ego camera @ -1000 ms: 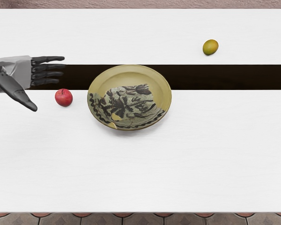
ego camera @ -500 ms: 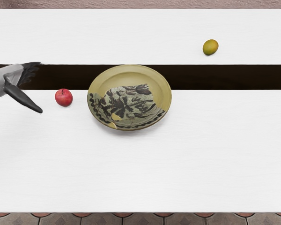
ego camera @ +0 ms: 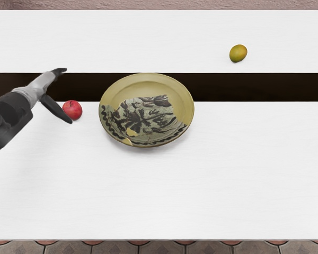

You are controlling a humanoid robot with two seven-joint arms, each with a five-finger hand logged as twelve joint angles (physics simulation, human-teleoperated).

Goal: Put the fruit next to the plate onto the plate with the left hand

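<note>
A red apple (ego camera: pixel 72 109) lies on the white table just left of the olive plate (ego camera: pixel 177 91), which bears a dark leafy pattern. My left hand (ego camera: pixel 56 94) reaches in from the left edge and is turned edge-on, its fingers spread open. Its thumb (ego camera: pixel 56 108) points down right and touches or nearly touches the apple's left side. The other fingers (ego camera: pixel 57 71) extend up behind the apple over the dark gap. Nothing is held. The right arm does not show.
A yellow-green fruit (ego camera: pixel 238 53) sits far back right on the rear table strip. A dark gap (ego camera: pixel 254 87) runs across between the two white surfaces, partly under the plate. The table's front edge (ego camera: pixel 159 239) is near the bottom.
The left hand rolled from flat to edge-on, then moved right and forward until its thumb reached the apple's left side. Apple, plate and the far fruit have not moved.
</note>
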